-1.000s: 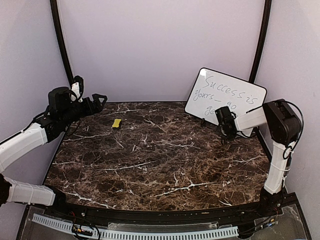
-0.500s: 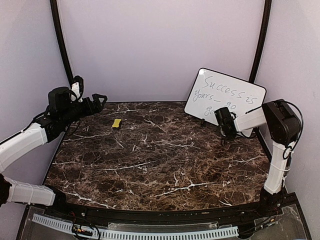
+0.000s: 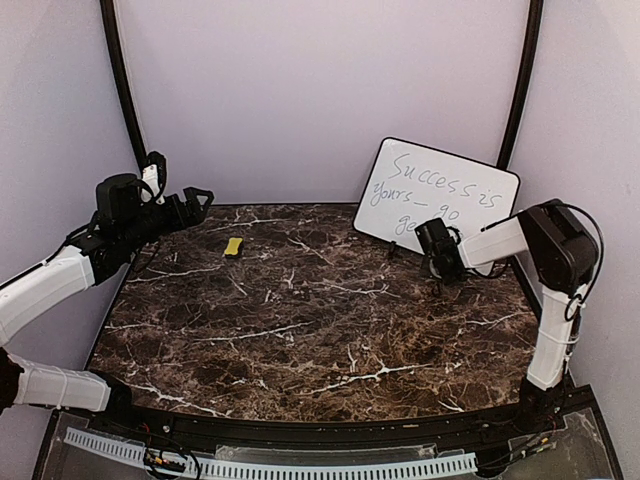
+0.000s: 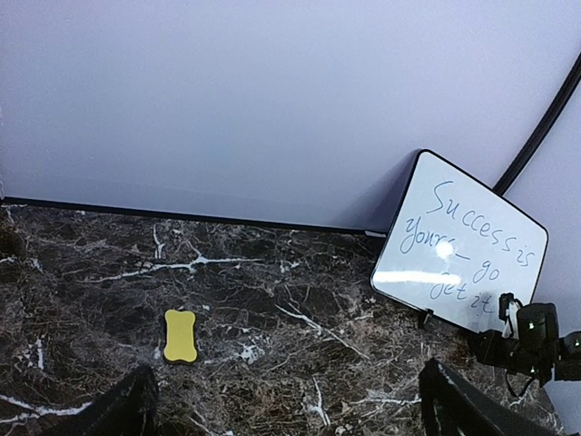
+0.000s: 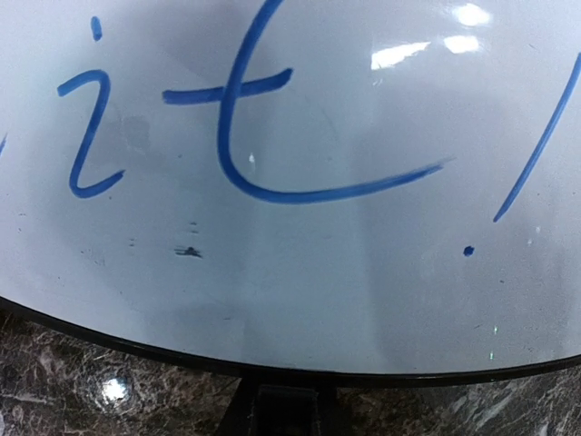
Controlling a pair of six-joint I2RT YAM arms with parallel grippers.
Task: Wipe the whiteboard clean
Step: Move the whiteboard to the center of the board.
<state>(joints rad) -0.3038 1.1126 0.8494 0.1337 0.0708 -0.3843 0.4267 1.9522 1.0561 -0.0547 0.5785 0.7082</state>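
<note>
**Q:** Status, left side?
**A:** Left gripper (image 3: 198,196) hovers over the far-left corner of the table (image 3: 300,340), fingers (image 4: 132,409) spread wide, holding nothing. Yellow eraser (image 3: 233,246) lies nearby.
**Q:** Right side?
**A:** Whiteboard (image 3: 437,195) stands tilted at far right, bearing blue handwriting. Right gripper (image 3: 432,240) is at its lower edge; its jaws are closed on it.

Yellow eraser (image 3: 233,246), marble table (image 3: 320,330) (white-veined)

A: Where does the top view sit?
B: High above the near edge, looking down toward the far wall over the dark marble table (image 3: 300,330).
A: The wrists?
B: Left looks low from the far left toward the right. Right sits very close to the glossy white black-framed whiteboard (image 3: 440,185), which all three share.
</note>
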